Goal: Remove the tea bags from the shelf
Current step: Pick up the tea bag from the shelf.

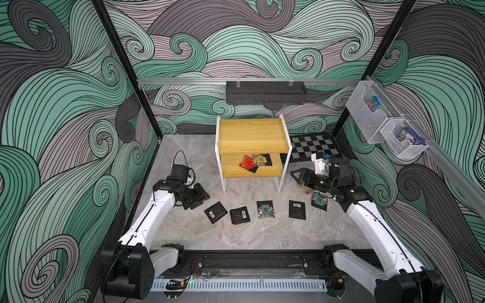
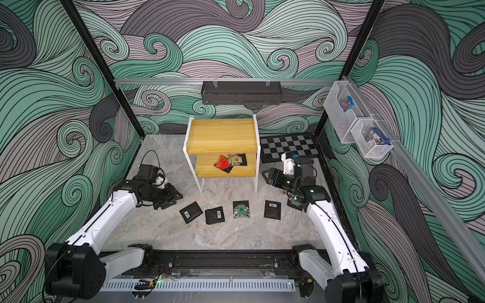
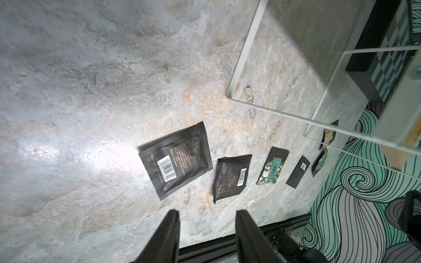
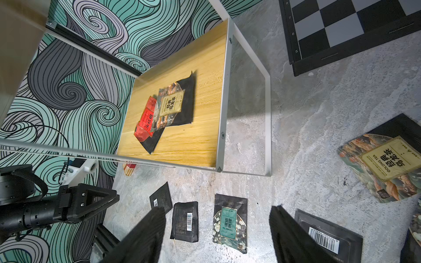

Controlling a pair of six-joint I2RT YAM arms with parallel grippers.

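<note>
The shelf [image 1: 252, 135] stands at the back middle, yellow boards in a white frame. On its lower board lie a red tea bag [image 1: 246, 161] and a tan one [image 1: 260, 158]. Several more tea bags lie in a row on the floor in front [image 1: 215, 212] [image 1: 265, 209] [image 1: 297, 209]. My left gripper [image 3: 207, 214] is open and empty, low over the floor left of that row. My right gripper [image 4: 218, 209] is open and empty, beside the shelf's right legs at the lower board's height.
A chessboard [image 1: 312, 147] lies behind the right arm. A black tray [image 1: 265, 93] hangs on the back wall, and two wire baskets [image 1: 367, 115] hang on the right wall. A tan tea bag [image 4: 387, 164] lies under the right arm. The arm rail [image 1: 236, 262] runs along the front.
</note>
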